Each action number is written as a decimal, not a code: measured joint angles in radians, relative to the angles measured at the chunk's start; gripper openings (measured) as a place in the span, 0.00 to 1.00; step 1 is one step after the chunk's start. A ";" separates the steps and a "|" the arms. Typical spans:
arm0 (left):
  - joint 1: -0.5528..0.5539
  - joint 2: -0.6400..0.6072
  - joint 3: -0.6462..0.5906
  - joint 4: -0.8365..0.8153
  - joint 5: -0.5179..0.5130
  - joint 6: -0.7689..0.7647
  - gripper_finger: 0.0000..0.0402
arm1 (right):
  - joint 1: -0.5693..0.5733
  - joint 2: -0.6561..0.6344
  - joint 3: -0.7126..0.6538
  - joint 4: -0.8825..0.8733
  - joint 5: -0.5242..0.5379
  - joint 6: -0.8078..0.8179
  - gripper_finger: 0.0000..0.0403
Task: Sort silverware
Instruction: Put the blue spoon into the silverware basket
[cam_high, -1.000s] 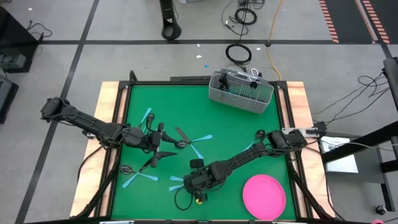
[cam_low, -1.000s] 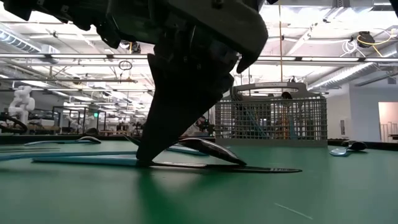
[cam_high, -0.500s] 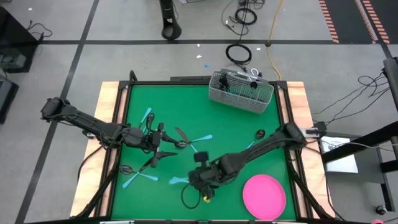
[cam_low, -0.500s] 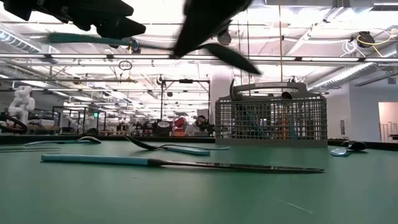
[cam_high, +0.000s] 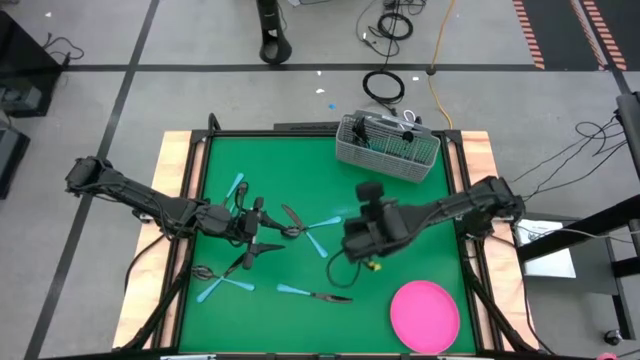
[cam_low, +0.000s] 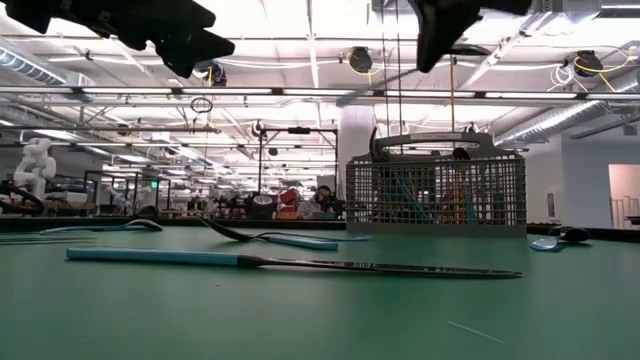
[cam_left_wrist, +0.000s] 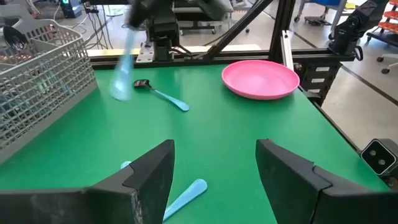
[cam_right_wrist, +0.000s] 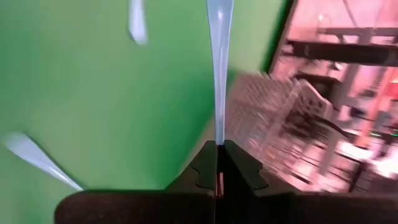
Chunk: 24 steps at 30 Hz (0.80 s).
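My right gripper (cam_right_wrist: 217, 158) is shut on a piece of silverware whose light blue handle (cam_right_wrist: 219, 68) sticks out past the fingertips. It hangs over the table's middle right (cam_high: 352, 240), short of the grey mesh caddy (cam_high: 388, 148). My left gripper (cam_left_wrist: 214, 168) is open and empty over the table's left middle (cam_high: 262, 228). Several more blue-handled pieces lie flat on the green mat, one by the left gripper (cam_high: 320, 226). A knife (cam_high: 312, 294) lies near the front edge. My right gripper pinches one end of the piece (cam_right_wrist: 218, 144) between its two fingers; the fingers hide that end. The blue handle runs on past the fingertips, in line with them. The piece is lifted clear of the mat, and in the left wrist view the handle (cam_left_wrist: 121, 71) slants downward.
The caddy (cam_left_wrist: 37, 81) stands at the far edge and holds some cutlery. A pink plate (cam_high: 424, 315) lies at the near right corner. A spoon (cam_left_wrist: 158, 93) lies on the mat near the right arm. A wooden rim (cam_high: 178, 190) borders the mat.
My right gripper has risen from the mat near the front edge with one piece of silverware. It has swung toward the far right, toward the caddy. The knife beside that place stays on the mat.
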 joint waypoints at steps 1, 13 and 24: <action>0.000 0.000 0.000 0.000 0.000 0.000 0.57 | -0.014 -0.001 0.000 -0.036 0.016 -0.023 0.00; 0.001 0.000 0.000 -0.046 -0.063 0.000 0.57 | -0.199 -0.032 0.000 -0.055 0.297 -0.397 0.00; 0.002 0.000 0.000 -0.071 -0.086 0.000 0.57 | -0.416 -0.104 0.000 -0.056 0.439 -0.697 0.00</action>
